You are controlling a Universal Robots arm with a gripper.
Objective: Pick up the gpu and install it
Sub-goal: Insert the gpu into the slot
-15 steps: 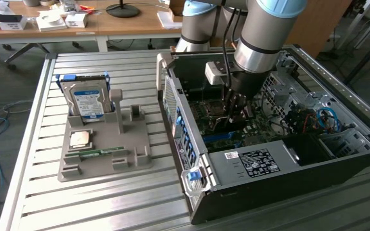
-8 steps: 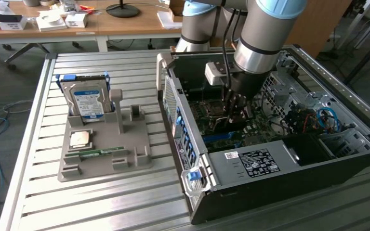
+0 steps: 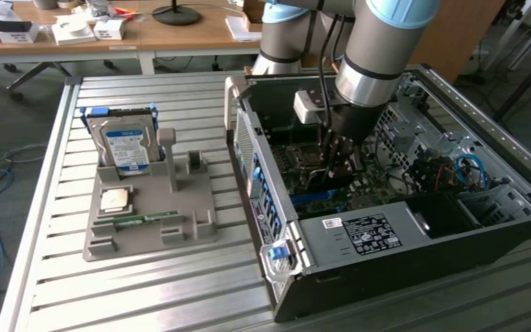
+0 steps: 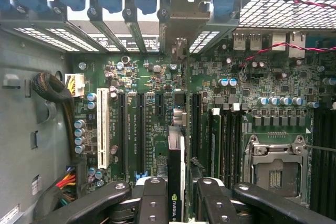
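- The gpu (image 4: 176,182) stands on edge between the gripper (image 4: 176,203) pads, clamped, its bracket reaching ahead to the case's rear slot openings.
- Directly beneath the gripper lies the motherboard (image 4: 157,93); a white slot (image 4: 103,128) sits beside it.
- Outside the computer case (image 3: 358,277), well away, a hard drive (image 3: 125,145) stands in a grey holder (image 3: 191,228).
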